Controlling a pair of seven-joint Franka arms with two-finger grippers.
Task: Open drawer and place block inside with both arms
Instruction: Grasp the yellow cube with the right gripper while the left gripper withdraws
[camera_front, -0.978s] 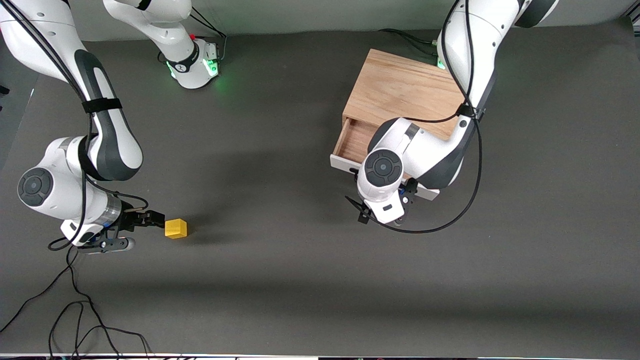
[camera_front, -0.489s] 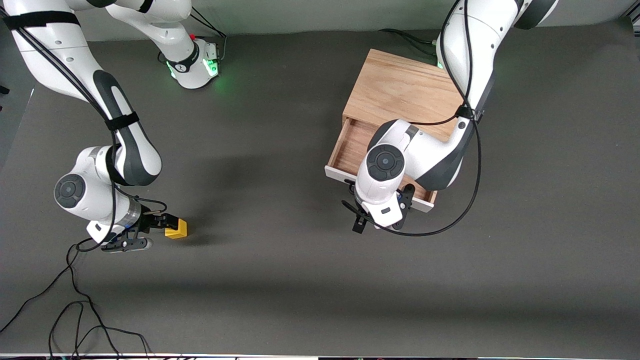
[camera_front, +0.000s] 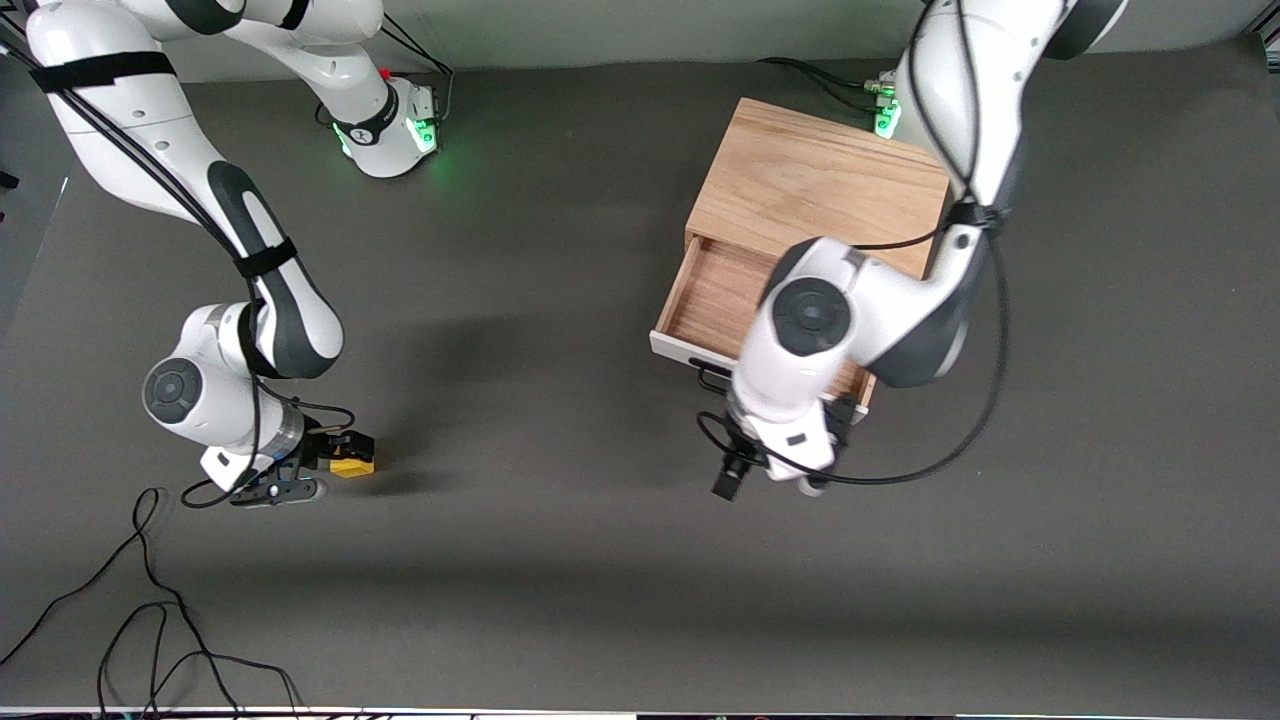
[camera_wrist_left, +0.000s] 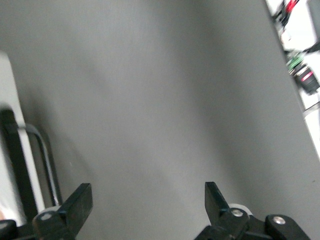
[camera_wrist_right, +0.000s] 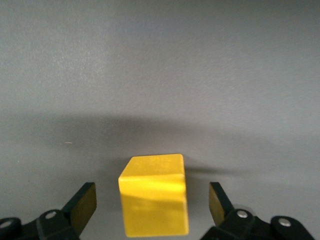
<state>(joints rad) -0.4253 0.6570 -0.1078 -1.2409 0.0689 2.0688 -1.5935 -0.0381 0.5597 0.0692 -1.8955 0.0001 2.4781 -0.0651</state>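
Both pincers agape, block (camera_wrist_right: 154, 194) between right pincer (camera_wrist_right: 152, 202)

Yellow block (camera_front: 353, 466) on the table; white-fronted drawer (camera_front: 715, 300) pulled open, wood interior showing.

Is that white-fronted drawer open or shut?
Open: the white-fronted drawer is pulled out of the light oak cabinet, showing its wood interior.

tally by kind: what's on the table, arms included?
Arms: 2, right gripper open around the yellow block, left gripper open in front of the drawer
Yellow block: 1
Oak cabinet: 1
Drawer, pulled open: 1
Total: 5
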